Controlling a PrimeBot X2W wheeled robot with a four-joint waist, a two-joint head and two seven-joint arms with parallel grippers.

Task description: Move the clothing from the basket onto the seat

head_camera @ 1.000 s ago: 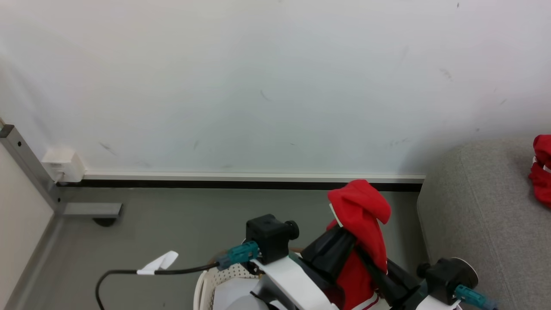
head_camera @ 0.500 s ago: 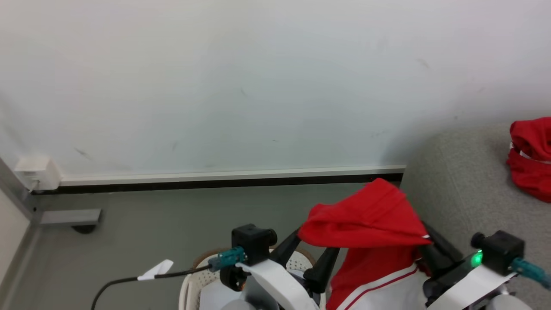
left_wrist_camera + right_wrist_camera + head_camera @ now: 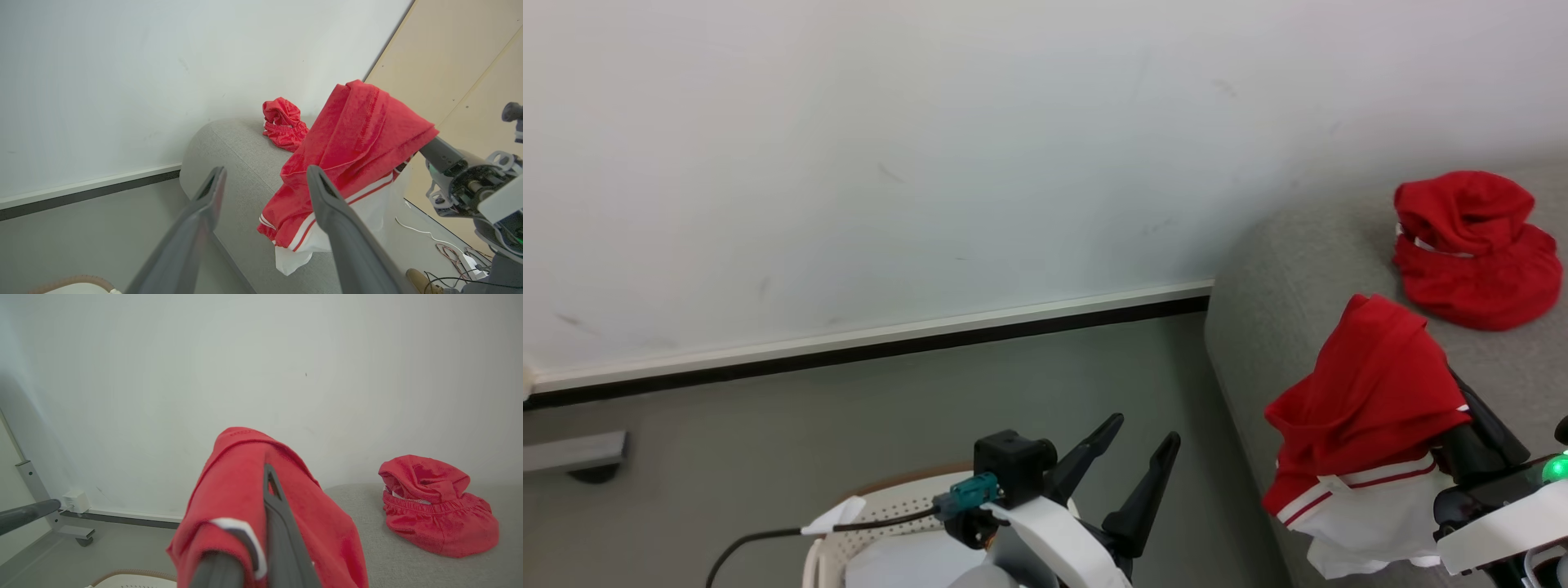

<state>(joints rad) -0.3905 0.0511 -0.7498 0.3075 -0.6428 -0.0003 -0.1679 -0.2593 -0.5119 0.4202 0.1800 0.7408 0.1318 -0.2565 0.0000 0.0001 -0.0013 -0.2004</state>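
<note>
While the right gripper [image 3: 255,477] holds a red garment [image 3: 1372,384], its jaws stand narrow, shut on the cloth. One dark finger [image 3: 271,506] lies bare in the right wrist view and the other is wrapped in fabric. The garment is draped over the fingertips and hangs down on both sides of the jaws. Its white panel, edged with a red and white stripe, hangs lowest. Under these jaws lies the rounded end of the seat [image 3: 1258,327]. Whether the hanging cloth touches the seat cannot be told.

Beyond the right fingertips, well apart from them, a second garment [image 3: 1474,245] lies bunched on the seat, close to the wall [image 3: 931,147].

The left gripper [image 3: 1143,431] has its jaws spread wide with nothing between them. Behind and below its fingers sits the basket [image 3: 882,510], with a pale lining inside it. Ahead of the left fingertips are the grey floor [image 3: 768,425] and the wall's dark skirting [image 3: 866,353]. The held garment hangs to the right of the left jaws, clear of them.
</note>
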